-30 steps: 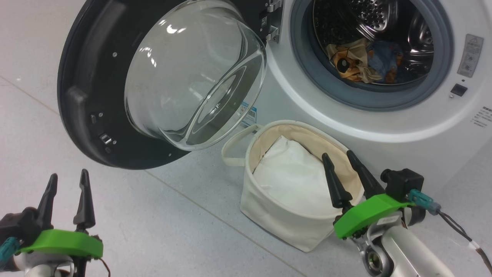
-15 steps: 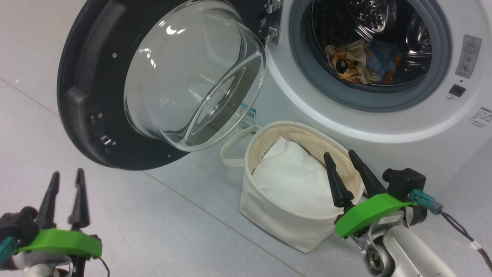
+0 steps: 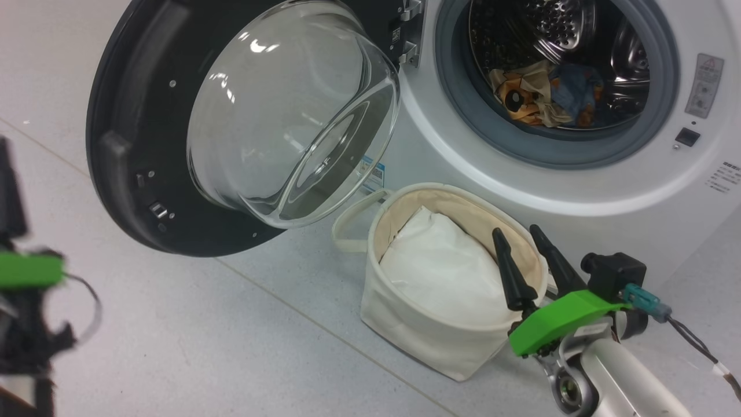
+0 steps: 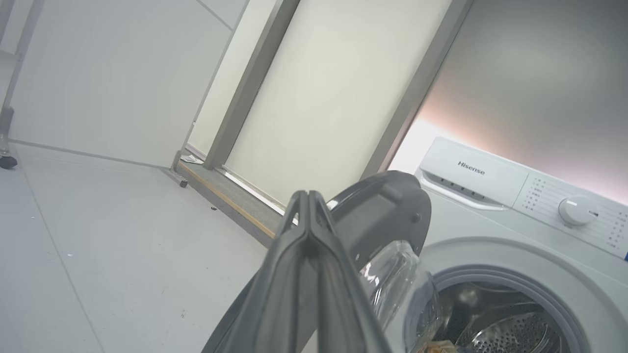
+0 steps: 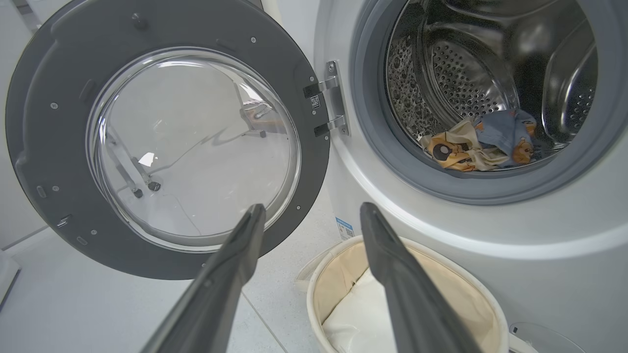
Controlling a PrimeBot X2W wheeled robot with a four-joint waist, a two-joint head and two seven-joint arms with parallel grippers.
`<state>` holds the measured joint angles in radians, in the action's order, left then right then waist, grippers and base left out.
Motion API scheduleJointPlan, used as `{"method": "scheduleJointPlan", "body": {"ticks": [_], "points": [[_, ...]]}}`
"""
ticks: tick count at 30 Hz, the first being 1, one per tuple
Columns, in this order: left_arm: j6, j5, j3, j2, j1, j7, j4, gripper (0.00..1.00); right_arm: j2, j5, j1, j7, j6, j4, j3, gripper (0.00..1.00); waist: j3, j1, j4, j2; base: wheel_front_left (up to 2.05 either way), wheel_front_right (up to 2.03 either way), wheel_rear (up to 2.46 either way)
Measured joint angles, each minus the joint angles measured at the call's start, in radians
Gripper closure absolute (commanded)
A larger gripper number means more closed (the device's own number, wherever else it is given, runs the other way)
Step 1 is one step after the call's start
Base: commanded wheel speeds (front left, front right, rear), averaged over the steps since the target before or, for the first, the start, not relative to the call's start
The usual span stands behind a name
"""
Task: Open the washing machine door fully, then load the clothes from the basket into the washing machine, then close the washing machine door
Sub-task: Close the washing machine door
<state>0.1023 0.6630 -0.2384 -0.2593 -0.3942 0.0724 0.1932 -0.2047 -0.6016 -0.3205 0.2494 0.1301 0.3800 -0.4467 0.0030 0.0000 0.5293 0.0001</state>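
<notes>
Blur and the head view's edge obscure the left gripper (image 4: 307,196), fingers pressed together, empty; right gripper (image 3: 515,230) spread wide, cream basket left of its fingers.

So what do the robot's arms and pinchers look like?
The right gripper has two long, pointy black fingers on a bright green plate, a small black box, a teal plug with a thin dark cable, and a shiny silver-white forearm. The left gripper has matching dark fingers and a green plate with a thin looping wire.
</notes>
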Motion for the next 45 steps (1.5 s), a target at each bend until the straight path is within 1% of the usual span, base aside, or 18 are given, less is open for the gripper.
{"method": "scheduleJointPlan", "body": {"ticks": [2, 4, 7, 8, 13, 15, 22, 28, 32, 35, 39, 45], "points": [[-0.014, 0.054, -0.037, -0.014, -0.046, -0.042, -0.002, 1.0, 0.0, 0.0, 0.0, 0.0, 0.0, 0.0, 0.004, 0.0, -0.001, 0.0, -0.002, 0.0, 0.0, 0.0, 0.0], [-0.014, 0.092, -0.063, -0.035, -0.087, -0.067, 0.005, 1.0, -0.001, 0.0, 0.0, 0.0, 0.0, -0.001, 0.009, 0.0, -0.001, 0.0, -0.004, 0.0, 0.0, 0.0, 0.0], [-0.035, 0.15, -0.09, -0.045, -0.155, -0.114, 0.075, 1.0, -0.002, 0.001, 0.003, 0.0, 0.0, -0.001, 0.015, 0.0, -0.003, 0.0, -0.008, 0.0, 0.0, 0.0, 0.0], [-0.035, 0.15, -0.09, -0.045, -0.155, -0.114, 0.075, 1.0, -0.002, 0.001, 0.003, 0.0, 0.0, -0.001, 0.015, 0.0, -0.003, 0.0, -0.008, 0.0, 0.0, 0.0, 0.0], [-0.066, 0.228, -0.125, -0.054, -0.245, -0.187, 0.262, 1.0, -0.011, 0.003, 0.028, 0.0, 0.0, -0.004, 0.034, 0.0, -0.012, 0.0, -0.017, 0.0, 0.0, 0.0, 0.0], [-0.068, 0.253, -0.134, -0.065, -0.275, -0.217, 0.34, 1.0, -0.018, 0.008, 0.039, 0.0, 0.0, -0.009, 0.044, 0.0, -0.014, 0.0, -0.023, 0.0, 0.0, 0.0, 0.0], [-0.057, 0.328, -0.155, -0.097, -0.353, -0.323, 0.58, 1.0, -0.026, 0.022, 0.091, 0.0, 0.0, -0.023, 0.077, 0.0, -0.032, 0.0, -0.044, 0.0, 0.0, 0.0, 0.0], [-0.03, 0.349, -0.15, -0.123, -0.388, -0.413, 0.721, 1.0, -0.036, 0.03, 0.126, 0.0, 0.0, -0.059, 0.082, 0.0, -0.049, -0.0001, -0.074, 0.0, 0.0, 0.0, 0.0], [-0.018, 0.38, -0.16, -0.148, -0.389, -0.437, 0.782, 1.0, -0.063, 0.031, 0.128, 0.0, 0.0, -0.067, 0.083, 0.0, -0.053, 0.0, -0.108, 0.0, 0.0, 0.0, 0.0], [-0.012, 0.389, -0.165, -0.162, -0.398, -0.449, 0.815, 1.0, -0.066, 0.031, 0.144, 0.0, 0.0, -0.069, 0.081, 0.0, -0.056, -0.0001, -0.132, 0.0, 0.0, 0.0, 0.0], [0.004, 0.402, -0.164, -0.162, -0.426, -0.451, 0.84, 1.0, -0.074, 0.031, 0.152, 0.0, 0.0, -0.069, 0.075, 0.0, -0.056, 0.0, -0.157, 0.0, 0.0, 0.0, 0.0], [0.008, 0.448, -0.185, -0.158, -0.464, -0.468, 0.875, 1.0, -0.084, 0.031, 0.15, 0.0, 0.0, -0.072, 0.072, 0.0, -0.037, 0.0, -0.178, 0.0, 0.0, 0.0, 0.0]]}}
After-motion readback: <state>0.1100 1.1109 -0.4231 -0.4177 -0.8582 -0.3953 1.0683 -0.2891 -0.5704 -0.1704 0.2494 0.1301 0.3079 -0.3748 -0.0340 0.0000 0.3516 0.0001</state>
